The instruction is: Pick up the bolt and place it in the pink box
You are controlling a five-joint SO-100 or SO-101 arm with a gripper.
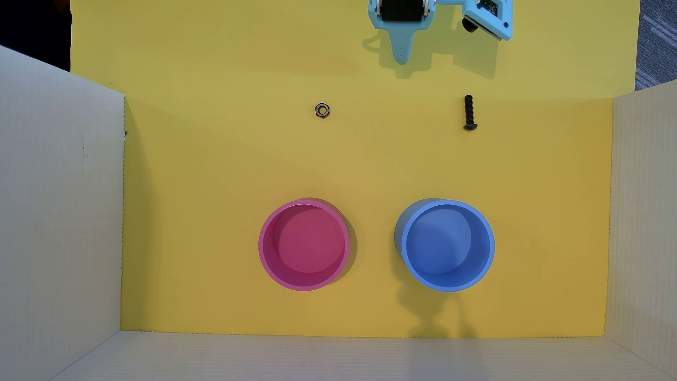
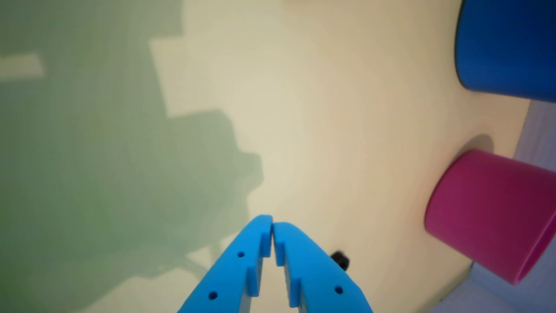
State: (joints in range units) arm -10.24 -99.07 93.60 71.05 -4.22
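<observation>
Bolt (image 1: 469,112) lies flat on the yellow tabletop (image 1: 219,183), toward the top edge in the overhead view and right of centre, head pointing at the cups, shank pointing back toward the arm. The nut (image 1: 322,110) sits well apart to its left in that view. We have the claw (image 2: 272,226) empty, tips pinched together, hovering near the top edge and short of the bolt; in the wrist view a small dark object peeks out beside the right finger, which one we can't tell. Pink box (image 1: 304,244) is upright and empty near the bottom edge, blue container (image 1: 445,245) just beside it. Step in hand, we judge: the approach. We'd open the claw first, straddle the shank across its width, come down low, then close. Thin shank, likely to roll.
</observation>
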